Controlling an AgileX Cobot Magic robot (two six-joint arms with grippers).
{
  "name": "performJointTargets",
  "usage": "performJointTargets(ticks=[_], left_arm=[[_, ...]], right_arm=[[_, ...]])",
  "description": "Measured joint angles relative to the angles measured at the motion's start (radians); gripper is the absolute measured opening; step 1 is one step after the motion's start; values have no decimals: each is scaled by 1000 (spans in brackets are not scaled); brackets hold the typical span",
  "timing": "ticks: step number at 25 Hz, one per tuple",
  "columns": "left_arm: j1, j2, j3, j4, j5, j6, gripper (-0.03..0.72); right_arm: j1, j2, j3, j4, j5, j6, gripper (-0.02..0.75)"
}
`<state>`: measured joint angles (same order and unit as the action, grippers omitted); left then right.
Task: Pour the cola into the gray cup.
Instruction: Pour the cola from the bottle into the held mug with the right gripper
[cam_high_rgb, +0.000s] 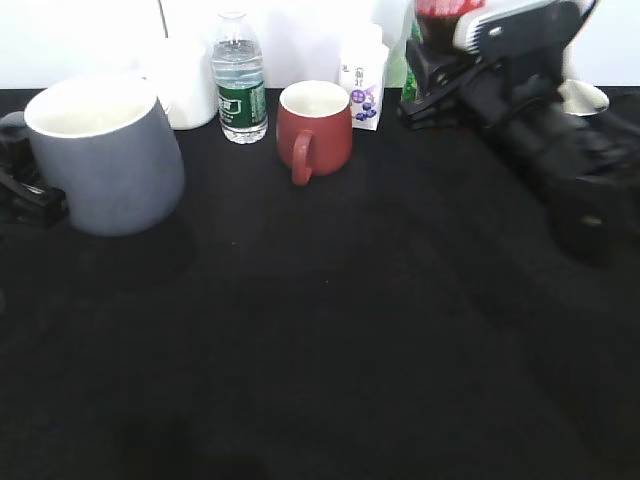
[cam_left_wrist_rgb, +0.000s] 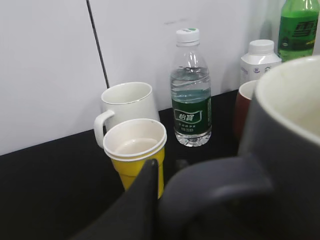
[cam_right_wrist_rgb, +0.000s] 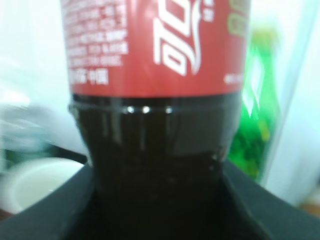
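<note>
The gray cup (cam_high_rgb: 105, 160) is held up over the left of the black table, white inside and empty. My left gripper (cam_high_rgb: 25, 190) is shut on its handle. In the left wrist view the cup (cam_left_wrist_rgb: 290, 130) fills the right side, and its handle sits between my left gripper's fingers (cam_left_wrist_rgb: 165, 200). The cola (cam_high_rgb: 445, 15) is held upright at the back right, only partly in view. My right gripper (cam_high_rgb: 440, 85) is shut on it. In the right wrist view the cola (cam_right_wrist_rgb: 155, 60) fills the frame, with my right gripper's fingers (cam_right_wrist_rgb: 157, 200) on both sides of its dark lower body.
A red mug (cam_high_rgb: 313, 125), a water bottle (cam_high_rgb: 238, 80), a white mug (cam_left_wrist_rgb: 127, 102), a yellow paper cup (cam_left_wrist_rgb: 136, 150) and a small carton (cam_high_rgb: 365, 85) stand along the back. A green bottle (cam_right_wrist_rgb: 255, 115) stands behind the cola. A white cup (cam_high_rgb: 585, 97) is at the far right.
</note>
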<state>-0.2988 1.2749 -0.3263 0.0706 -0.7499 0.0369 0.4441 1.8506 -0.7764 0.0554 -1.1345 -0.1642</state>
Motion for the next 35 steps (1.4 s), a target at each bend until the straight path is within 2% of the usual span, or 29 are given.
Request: performJointTargets(ticks=[2,5,10,14,16,19,27,31,35], left_arm=[[0,0,0,0,0,-2,61],[0,0,0,0,0,-5,61],[0,48,0,7,-30,-13,61],[0,138,0,116,-83,-44,61],[-2,155,0,138,-114,-49,61],[-2,155,0,141,-137,-51,61],[-2,155,0,222,-90,-44,61],[-2,155,0,212,-88,41,61],[-2,156,0,146,-74,99,61]], right_arm=[[0,-20,21,-23,-21,1,384],[0,-20,24,-124,-21,14,384],[0,-20,24,-414,-21,49,384],[0,-20,-19,-580,-14,12,384],[0,-20,-55,-653,40,-53,384],[0,-2,-97,-672,92,-202,384],[0,36,-109,-674,103,-609,384],[0,36,-109,-605,123,-794,384],[0,36,-109,-584,133,-896,384]])
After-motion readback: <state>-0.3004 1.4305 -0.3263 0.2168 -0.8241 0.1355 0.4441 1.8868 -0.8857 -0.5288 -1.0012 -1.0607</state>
